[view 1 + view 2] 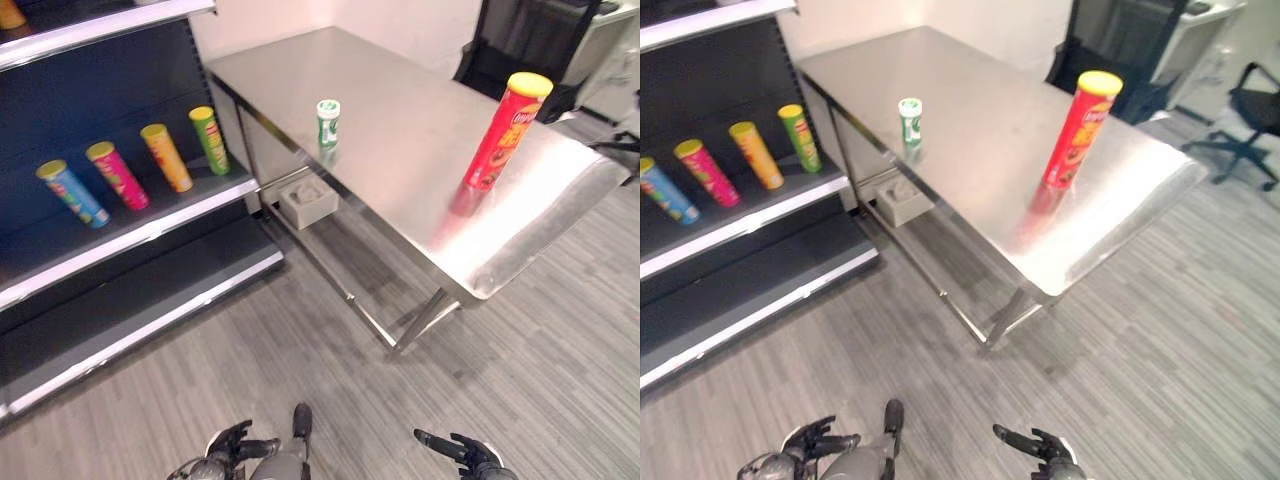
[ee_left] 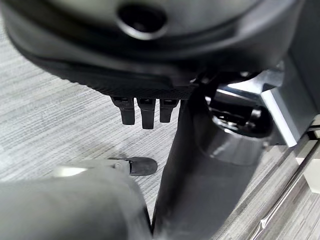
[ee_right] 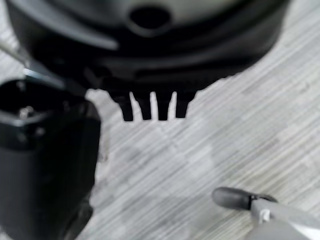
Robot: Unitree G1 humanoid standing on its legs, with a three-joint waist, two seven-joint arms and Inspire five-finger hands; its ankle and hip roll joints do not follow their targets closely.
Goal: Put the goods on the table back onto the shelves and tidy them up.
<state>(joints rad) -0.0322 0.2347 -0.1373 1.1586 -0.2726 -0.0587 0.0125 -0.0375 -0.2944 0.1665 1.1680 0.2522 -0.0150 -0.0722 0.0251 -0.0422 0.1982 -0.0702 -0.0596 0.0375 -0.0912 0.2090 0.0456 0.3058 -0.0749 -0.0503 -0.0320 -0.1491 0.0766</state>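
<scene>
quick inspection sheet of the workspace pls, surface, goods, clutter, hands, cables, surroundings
surface: shiny stainless steel table, bare apart from two goods.
job's things: tall red crisp tube with yellow lid upright near the table's right end; small green and white canister upright near its front edge; dark shelf unit on the left holding blue, pink, orange and green crisp tubes in a row.
clutter: small grey box under the table.
hands: left hand and right hand low over the floor, fingers relaxed, holding nothing.
cables: nothing seen.
surroundings: grey striped floor; black office chair beyond the table.
</scene>
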